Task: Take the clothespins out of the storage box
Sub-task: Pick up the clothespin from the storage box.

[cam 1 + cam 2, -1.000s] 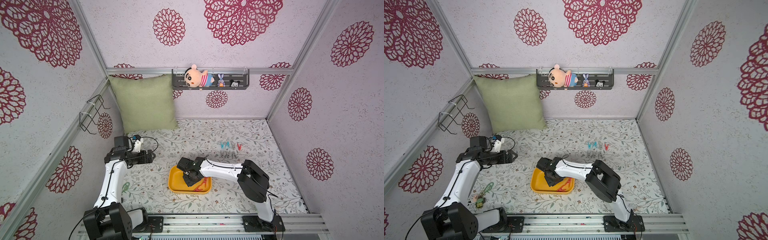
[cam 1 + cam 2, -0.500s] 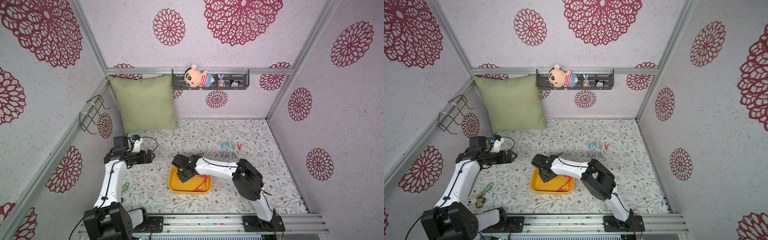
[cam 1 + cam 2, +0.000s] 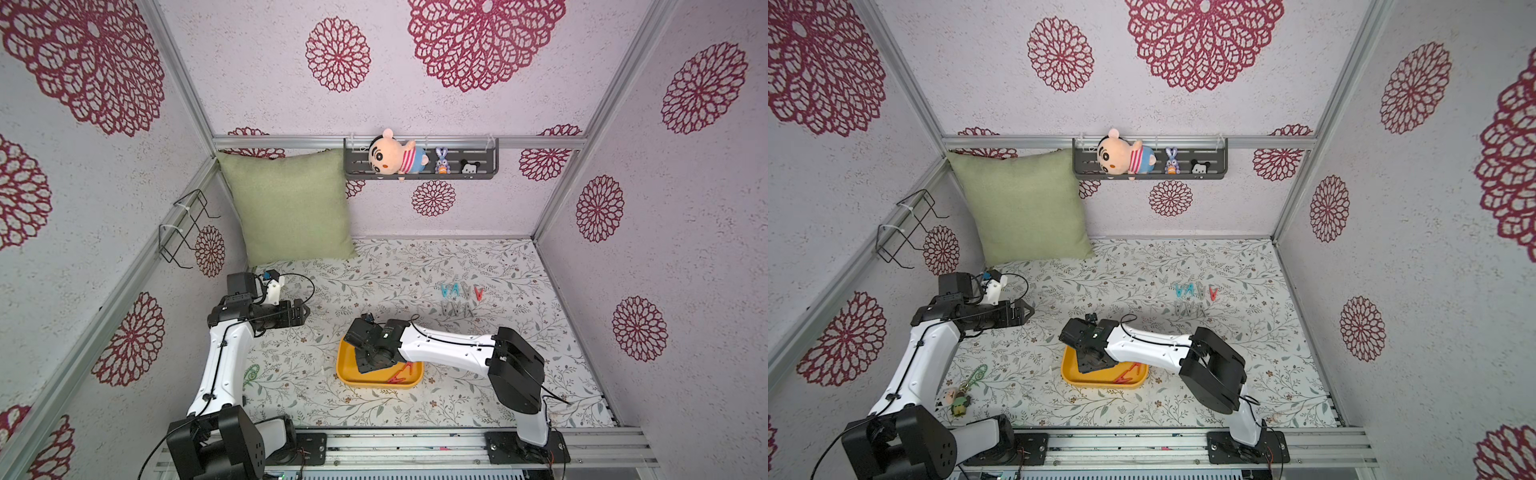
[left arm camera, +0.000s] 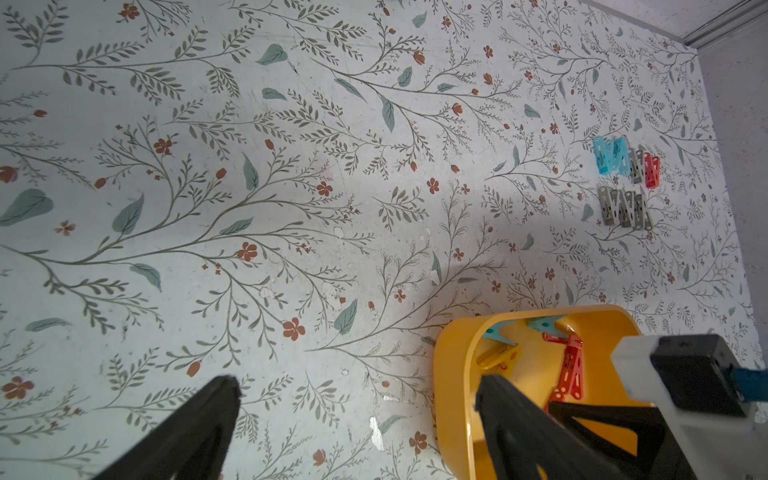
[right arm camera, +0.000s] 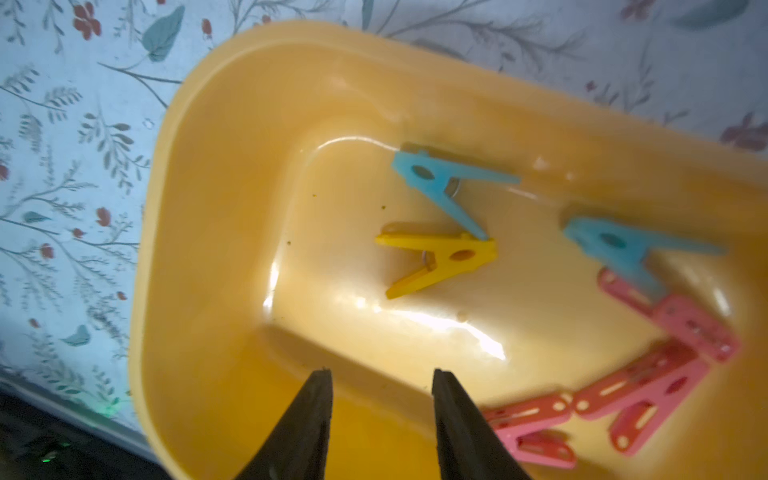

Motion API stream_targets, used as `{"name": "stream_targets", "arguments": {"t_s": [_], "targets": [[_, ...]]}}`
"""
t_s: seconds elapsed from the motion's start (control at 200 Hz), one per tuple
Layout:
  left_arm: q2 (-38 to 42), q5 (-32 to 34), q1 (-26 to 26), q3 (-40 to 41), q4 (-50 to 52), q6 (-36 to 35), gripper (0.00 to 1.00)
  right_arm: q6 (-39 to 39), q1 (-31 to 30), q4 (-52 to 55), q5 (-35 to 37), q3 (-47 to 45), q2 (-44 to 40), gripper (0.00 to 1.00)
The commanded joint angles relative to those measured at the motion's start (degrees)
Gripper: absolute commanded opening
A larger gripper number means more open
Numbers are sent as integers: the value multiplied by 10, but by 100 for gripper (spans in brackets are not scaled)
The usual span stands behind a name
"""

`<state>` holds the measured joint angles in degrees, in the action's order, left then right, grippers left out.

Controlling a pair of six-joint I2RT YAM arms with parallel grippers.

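Hanging over the storage box (image 5: 199, 232), the right claw (image 5: 380, 376) stands partly parted and empty; yellow, teal and red clothespins (image 5: 449, 255) lie inside it. The left claw (image 4: 355, 382) gapes wide, holding nothing, above the desk (image 4: 249, 166), where other clothespins (image 4: 623, 208) sit grouped well apart from the box.

Your right gripper (image 5: 382, 374) faces bare floor of the storage box (image 5: 158, 249), yellow clothespin (image 5: 449, 257) ahead, box wall one side, red clothespins (image 5: 648, 382) the other.
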<state>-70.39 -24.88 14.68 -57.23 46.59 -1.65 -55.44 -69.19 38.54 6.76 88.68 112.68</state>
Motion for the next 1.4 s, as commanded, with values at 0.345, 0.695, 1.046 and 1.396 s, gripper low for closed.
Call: {"name": "stream_targets", "arguments": {"t_s": [0.345, 0.695, 1.046, 1.396], "targets": [[19, -11, 5, -20, -5, 16, 97, -337, -7, 58, 51, -3, 16, 41], [11, -15, 6, -20, -2, 11, 97, -388, 19, -14, 69, -41, -4, 40], [10, -15, 6, -18, -2, 9, 97, -376, 20, -11, 71, -10, 6, 39], [10, -16, 6, -18, -2, 9, 97, -368, 29, -27, 67, 5, 32, 37]]}}
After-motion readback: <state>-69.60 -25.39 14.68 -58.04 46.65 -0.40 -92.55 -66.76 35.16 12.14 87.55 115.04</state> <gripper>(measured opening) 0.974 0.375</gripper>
